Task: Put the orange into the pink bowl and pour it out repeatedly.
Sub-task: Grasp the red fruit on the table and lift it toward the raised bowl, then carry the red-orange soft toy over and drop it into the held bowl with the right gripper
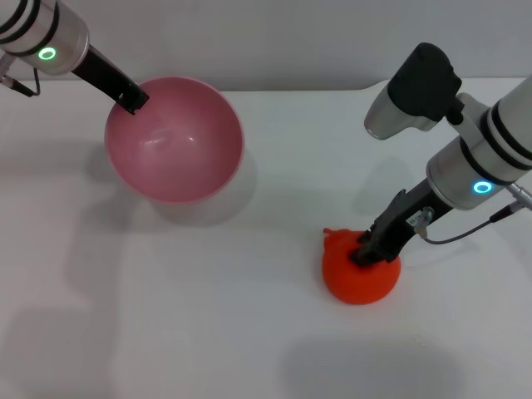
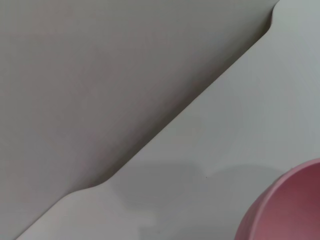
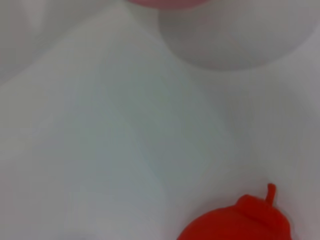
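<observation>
Resting on the orange (image 1: 359, 274), the right pincer (image 1: 366, 252) touches its top.

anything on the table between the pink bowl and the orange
Nothing: in the head view the stretch of white table between the pink bowl and the orange is bare.

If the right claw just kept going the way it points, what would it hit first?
The orange: the right claw already sits on its top, pointing down into it. Under that is only the table.
</observation>
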Robot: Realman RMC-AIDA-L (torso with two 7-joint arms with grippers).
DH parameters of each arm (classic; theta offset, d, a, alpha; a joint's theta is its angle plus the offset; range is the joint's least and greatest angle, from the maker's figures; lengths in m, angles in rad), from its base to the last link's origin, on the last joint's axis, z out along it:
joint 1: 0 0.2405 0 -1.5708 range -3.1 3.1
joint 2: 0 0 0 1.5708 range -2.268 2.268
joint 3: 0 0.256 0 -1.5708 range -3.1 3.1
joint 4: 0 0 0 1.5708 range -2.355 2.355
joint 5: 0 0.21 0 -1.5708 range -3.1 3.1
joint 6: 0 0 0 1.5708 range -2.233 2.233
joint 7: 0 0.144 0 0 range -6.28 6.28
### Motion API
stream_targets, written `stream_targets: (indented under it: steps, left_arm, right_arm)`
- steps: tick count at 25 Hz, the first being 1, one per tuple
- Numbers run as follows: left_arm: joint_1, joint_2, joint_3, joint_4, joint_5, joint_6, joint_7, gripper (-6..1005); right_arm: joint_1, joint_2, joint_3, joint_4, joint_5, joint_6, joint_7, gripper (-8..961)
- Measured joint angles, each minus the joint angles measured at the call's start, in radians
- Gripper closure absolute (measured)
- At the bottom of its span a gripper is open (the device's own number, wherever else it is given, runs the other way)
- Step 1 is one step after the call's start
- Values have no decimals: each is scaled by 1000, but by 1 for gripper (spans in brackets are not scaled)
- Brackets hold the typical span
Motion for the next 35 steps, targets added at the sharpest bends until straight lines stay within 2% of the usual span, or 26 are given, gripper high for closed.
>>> stream_targets:
  steps: [2, 10, 16, 20, 22, 28, 35]
  left_arm:
    - [0, 0, 0, -1, 0, -1, 0, 956]
    - [-1, -2, 0, -1, 0, -4, -1, 956]
    - [-1, -3, 0, -1, 0, -4, -1, 956]
    - [-1, -3, 0, 0, 0, -4, -1, 955]
    - [0, -3, 0, 1, 0, -4, -1, 955]
    - [-2, -6, 12, 2, 0, -4, -1, 955]
    - [-17, -32, 23, 3, -2, 2, -2, 956]
  right_arm:
    - [-1, 0, 0, 1, 0, 7, 0, 545]
    - [2, -1, 0, 1, -1, 9, 0, 914]
    - [-15, -3, 49, -58, -2, 14, 1, 916]
    - [-54, -3, 149, -284, 5, 13, 29, 917]
    - [-57, -2, 156, -335, 5, 14, 42, 911]
    - [-70, 3, 143, -592, 98, 44, 61, 893]
    - [-66, 3, 72, -638, 144, 98, 56, 871]
